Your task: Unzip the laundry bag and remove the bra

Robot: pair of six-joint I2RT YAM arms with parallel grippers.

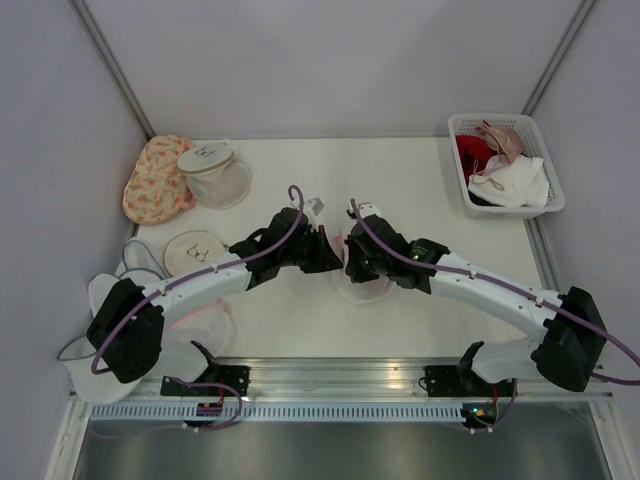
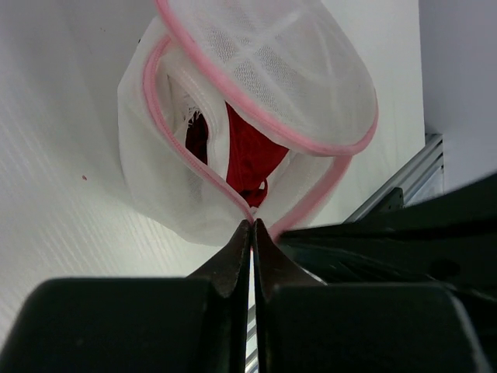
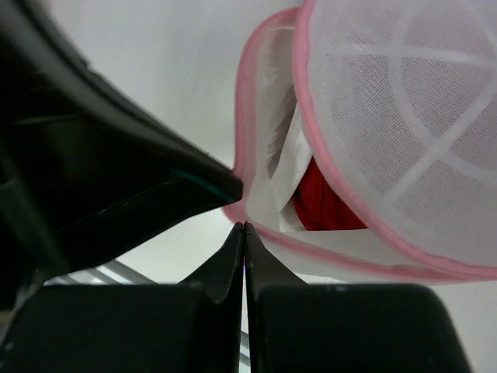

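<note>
The laundry bag point(image 2: 256, 70) is a white mesh dome with a pink rim, standing upright with the lid partly open. A red bra point(image 2: 248, 151) shows through the gap and also appears as the bra point(image 3: 322, 206) in the right wrist view. My left gripper point(image 2: 253, 224) is shut on the pink rim where the two open edges meet. My right gripper point(image 3: 244, 225) is shut on the bag's point(image 3: 404, 132) lower pink rim. From above, the left gripper point(image 1: 332, 256) and right gripper point(image 1: 352, 264) meet over the bag point(image 1: 366, 291), hiding most of it.
A white basket point(image 1: 500, 119) with bras stands at the back right. An orange floral pouch point(image 1: 155, 180) and a clear mesh dome point(image 1: 215, 172) sit at the back left. A flat round mesh bag point(image 1: 195, 250) and more white mesh bags point(image 1: 205, 325) lie along the left.
</note>
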